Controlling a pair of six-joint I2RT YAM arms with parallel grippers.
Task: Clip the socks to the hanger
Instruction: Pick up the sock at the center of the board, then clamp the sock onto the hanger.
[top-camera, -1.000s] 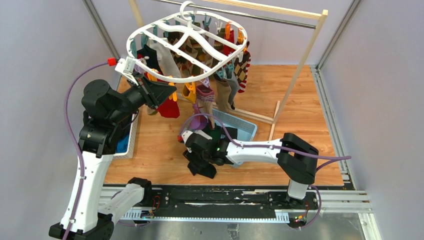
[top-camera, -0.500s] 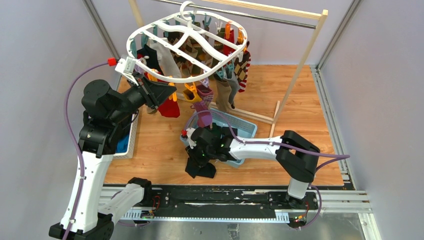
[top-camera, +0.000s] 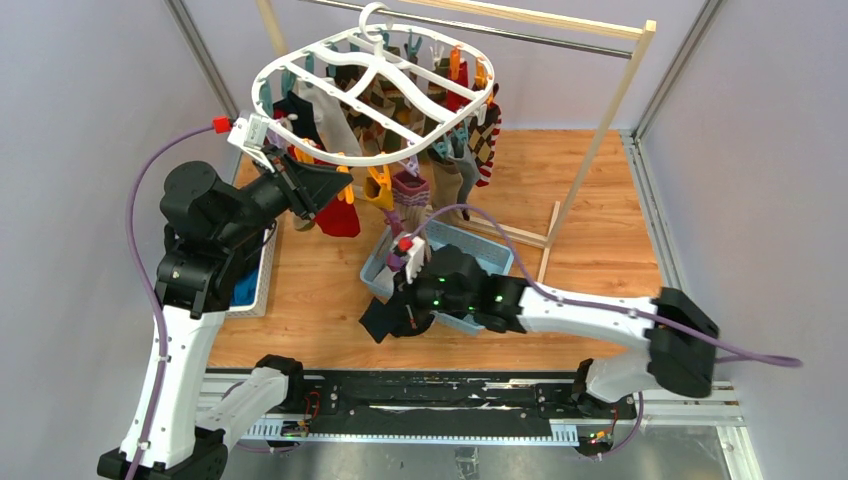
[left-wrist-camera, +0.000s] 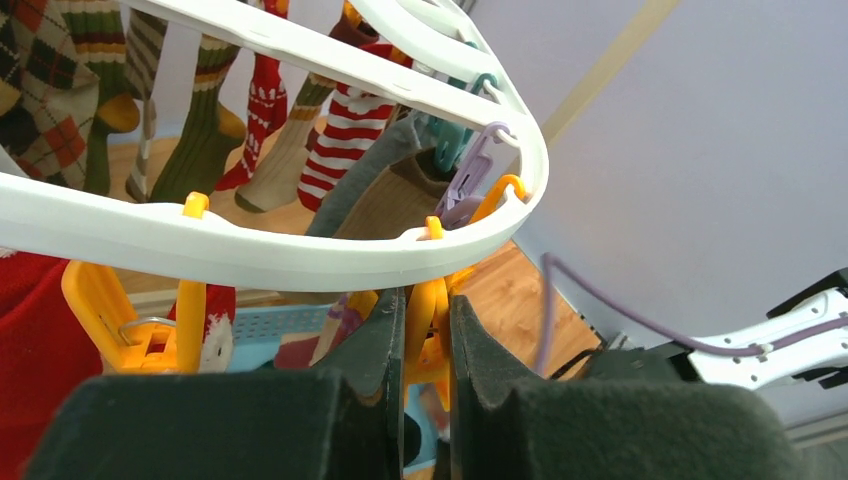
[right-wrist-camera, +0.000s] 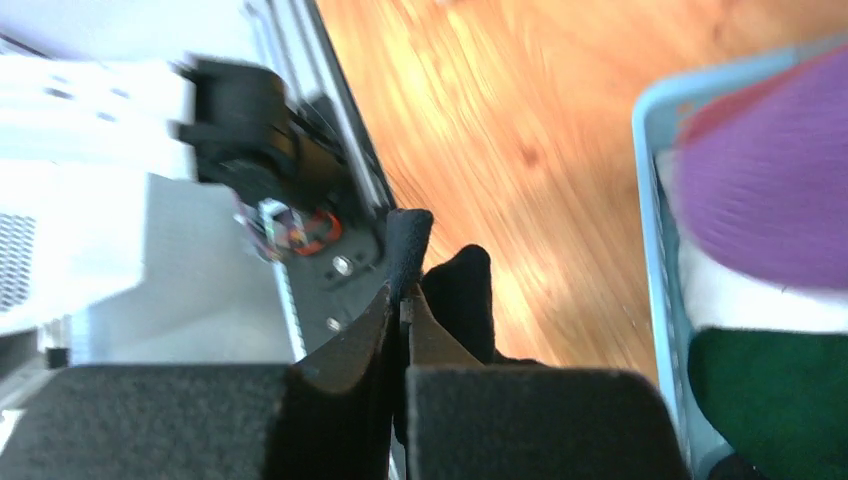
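Note:
The white oval hanger (top-camera: 375, 60) hangs from the metal bar with several socks (top-camera: 455, 170) clipped under it. My left gripper (top-camera: 340, 185) is shut on an orange peg (left-wrist-camera: 425, 330) at the hanger's near rim (left-wrist-camera: 300, 255). My right gripper (top-camera: 400, 315) is shut on a black sock (top-camera: 378, 320), which hangs from it over the wooden floor beside the blue basket. In the right wrist view the black sock (right-wrist-camera: 460, 290) is pinched between the fingers. Striped, red and green socks (left-wrist-camera: 350, 130) hang behind the rim.
A light blue basket (top-camera: 490, 262) with white and dark green socks (right-wrist-camera: 770, 390) stands under the hanger. A wooden-posted rail (top-camera: 600, 130) with a metal bar spans the back. A white bin (top-camera: 262, 280) with blue cloth sits left. A black rail (top-camera: 420, 395) runs along the near edge.
My right arm has risen and turned, lifting the black sock off the floor and up to the left of the basket. My left gripper has stayed on the peg.

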